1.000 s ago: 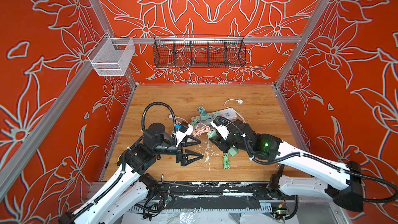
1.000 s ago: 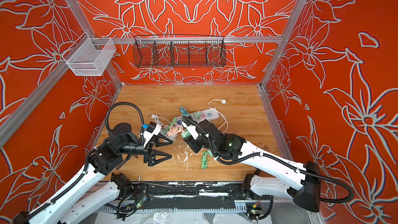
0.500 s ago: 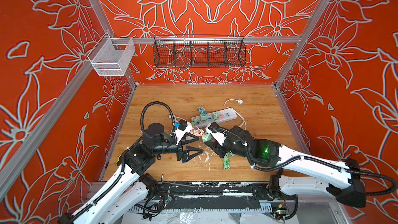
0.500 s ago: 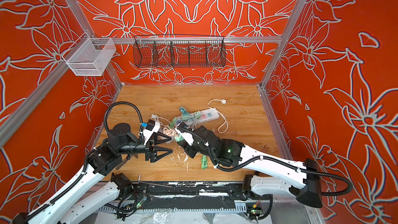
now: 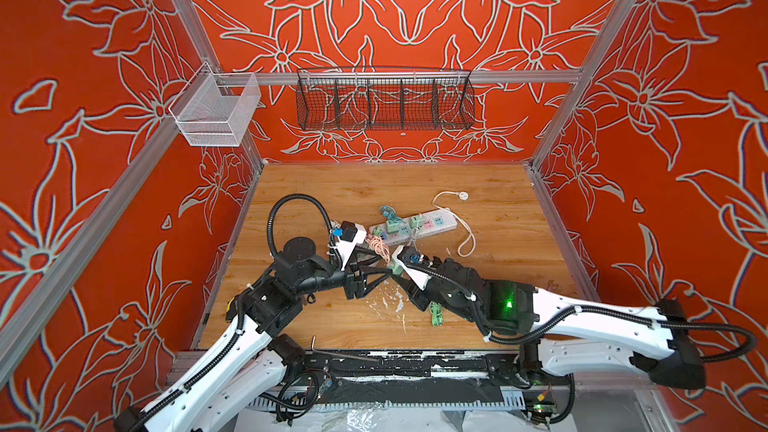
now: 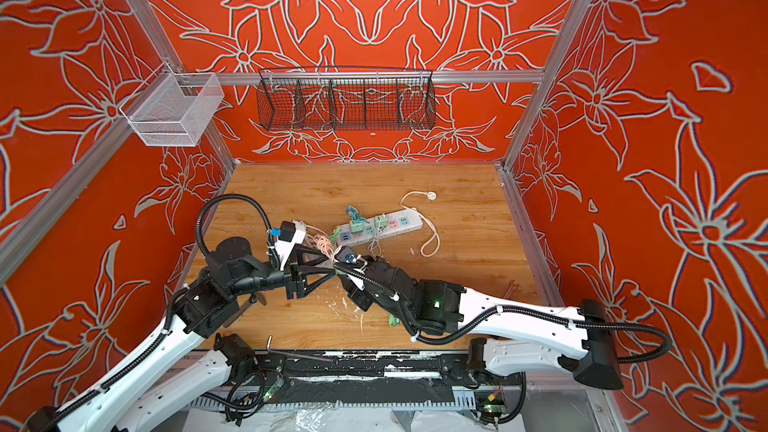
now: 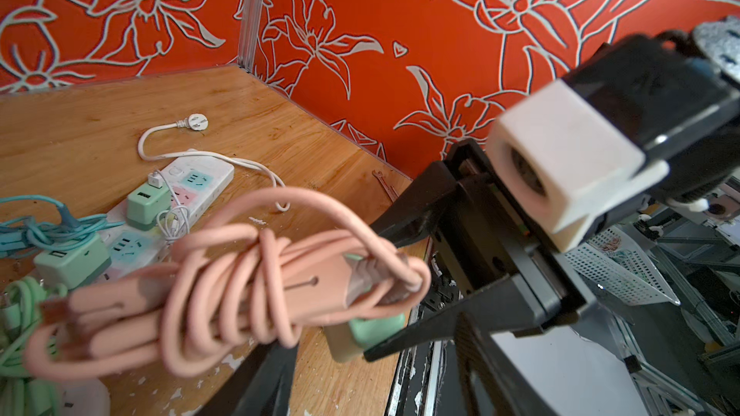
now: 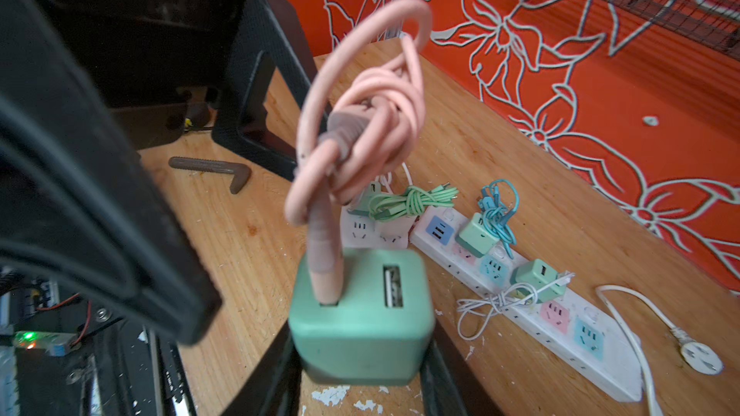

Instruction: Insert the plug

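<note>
The plug [image 8: 360,338] is a green charger cube with a bundled pink cable [image 8: 372,122] stuck in one of its two ports. My right gripper [image 8: 360,358] is shut on it and holds it above the wood floor, in front of the white power strip [image 5: 415,224]. In both top views the left gripper [image 5: 384,266] meets the right gripper [image 5: 398,268] tip to tip at the plug [image 5: 396,271]. In the left wrist view the left gripper [image 7: 376,370] stands open, its fingers either side of the plug [image 7: 368,334], under the pink cable [image 7: 240,286].
Two green chargers with cables sit in the power strip [image 8: 520,314]; its white cord [image 5: 461,196] loops to the right. A green cable [image 5: 435,314] lies under the right arm. A hex key [image 5: 332,353] lies at the front edge, a wrench [image 6: 510,286] by the right wall.
The right gripper has carried the plug and pink cable left and toward the front, up to the left gripper. The left jaws have narrowed around it.
</note>
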Controlling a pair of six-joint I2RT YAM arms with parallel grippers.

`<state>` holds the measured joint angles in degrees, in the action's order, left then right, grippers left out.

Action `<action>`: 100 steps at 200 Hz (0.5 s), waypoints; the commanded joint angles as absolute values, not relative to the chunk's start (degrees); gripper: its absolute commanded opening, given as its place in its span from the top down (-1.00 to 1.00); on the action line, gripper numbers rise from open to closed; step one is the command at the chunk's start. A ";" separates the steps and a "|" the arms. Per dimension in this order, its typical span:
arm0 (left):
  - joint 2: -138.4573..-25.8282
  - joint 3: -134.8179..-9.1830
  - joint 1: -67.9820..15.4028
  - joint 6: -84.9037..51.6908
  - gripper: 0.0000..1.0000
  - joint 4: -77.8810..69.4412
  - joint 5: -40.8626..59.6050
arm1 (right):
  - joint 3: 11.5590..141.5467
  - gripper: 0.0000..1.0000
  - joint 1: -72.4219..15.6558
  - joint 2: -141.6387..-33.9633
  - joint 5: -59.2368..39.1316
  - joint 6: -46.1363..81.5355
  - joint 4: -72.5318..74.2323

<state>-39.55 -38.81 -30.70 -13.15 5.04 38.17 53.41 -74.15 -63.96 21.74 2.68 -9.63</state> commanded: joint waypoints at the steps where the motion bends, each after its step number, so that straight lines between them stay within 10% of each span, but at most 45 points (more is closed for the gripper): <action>1: -39.49 -38.43 -30.50 -14.45 -0.19 1.77 37.22 | 53.13 0.46 -75.58 -65.00 27.45 2.07 -5.77; 100: -40.37 -36.83 -31.20 -18.07 0.22 -4.29 35.26 | 53.61 0.46 -77.74 -67.23 32.81 3.09 -3.43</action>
<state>-39.86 -36.62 -30.76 -16.97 -0.23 35.16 53.41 -77.03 -66.92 31.11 2.61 -5.34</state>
